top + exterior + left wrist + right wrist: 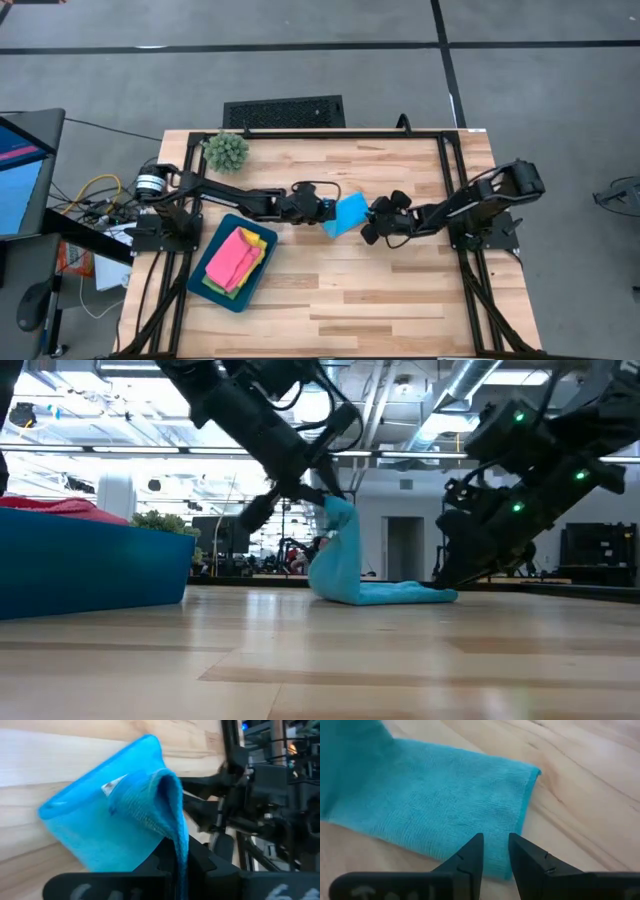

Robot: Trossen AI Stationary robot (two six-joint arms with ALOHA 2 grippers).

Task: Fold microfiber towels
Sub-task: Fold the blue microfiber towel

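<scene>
the light blue towel (349,213) lies mid-surface, one edge lifted and clenched in the left jaws (176,865), the other end flat on the wood under the right jaws (494,851), which stand parted just over its hemmed edge. its nap is soft and ribbed. bare plank surface (400,300) lies open beyond. folded pink towel (235,255) sits well apart in the teal tray (207,283).

Light wooden plank table (380,300). On it: dark teal rectangular tray (212,285) near left edge, spiky green plant ball (227,150) at back, light blue microfiber towel (350,213) mid-table.
</scene>
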